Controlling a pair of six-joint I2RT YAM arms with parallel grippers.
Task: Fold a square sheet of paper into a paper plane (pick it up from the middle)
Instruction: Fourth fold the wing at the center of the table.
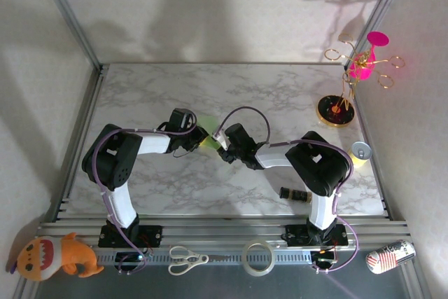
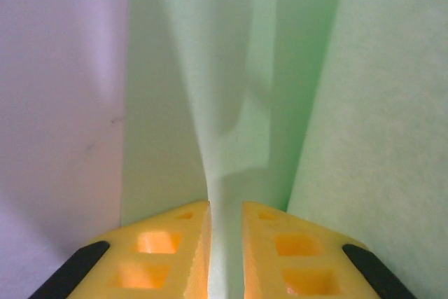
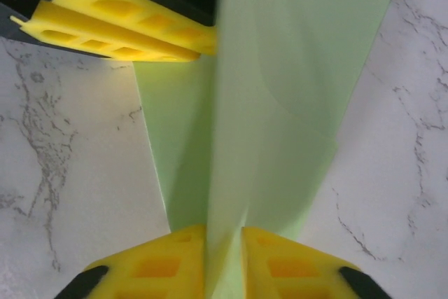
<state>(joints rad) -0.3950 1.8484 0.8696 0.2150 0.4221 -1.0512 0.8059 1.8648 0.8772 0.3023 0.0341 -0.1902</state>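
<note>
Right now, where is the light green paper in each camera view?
Top external: green paper, small patch mid-table between left gripper and right gripper.
Left wrist: centre and right, a fold between the fingers of the left gripper at bottom.
Right wrist: rising from the right gripper, bottom centre to top.
Shared landmark: left gripper's yellow fingers, upper left in the right wrist view.

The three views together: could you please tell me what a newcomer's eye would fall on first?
The light green paper stands out at the middle of the marble table. Its raised fold stands between the fingers of both the left gripper and the right gripper, each with yellow fingers still part open. Next comes the bright pink ornament at the table's far right corner.
</note>
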